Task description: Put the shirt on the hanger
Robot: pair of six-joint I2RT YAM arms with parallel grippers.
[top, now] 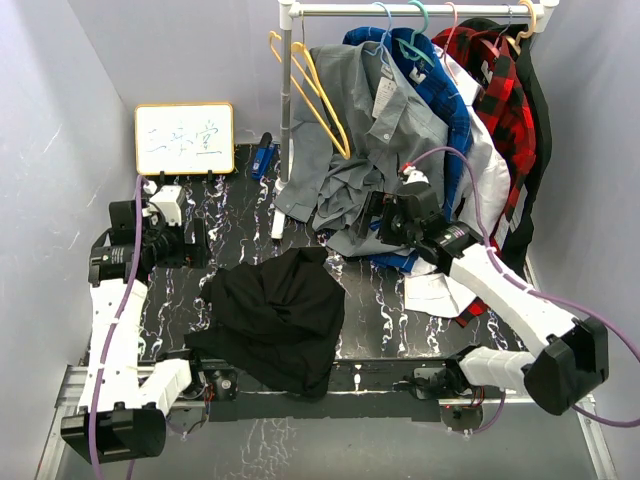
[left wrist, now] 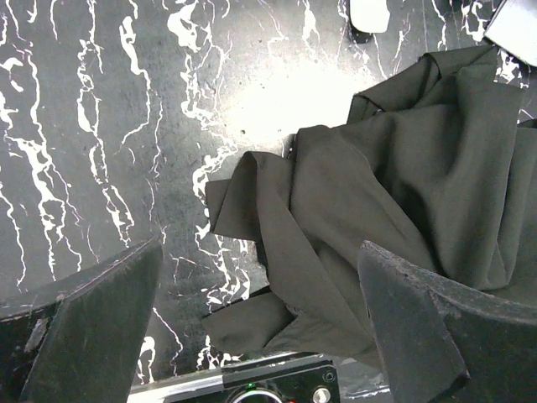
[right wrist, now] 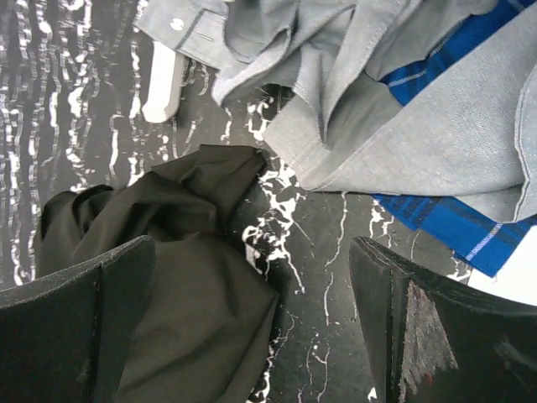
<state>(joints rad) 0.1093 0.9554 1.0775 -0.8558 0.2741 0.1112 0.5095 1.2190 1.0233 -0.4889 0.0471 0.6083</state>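
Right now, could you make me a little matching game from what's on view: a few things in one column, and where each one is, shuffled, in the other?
Things:
1. black shirt
2. yellow hanger
3. whiteboard
4. red plaid shirt

Places:
A. hanging near the right end of the rail
B. crumpled at the near edge of the table
C. propped up at the far left of the table
D. hooked bare near the left end of the rail

Pairs: 1-B, 2-D, 3-C, 4-A

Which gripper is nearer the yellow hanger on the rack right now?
Right. The right gripper hovers by the grey shirt below the hanger; the left gripper is far across the table, beside the black shirt.
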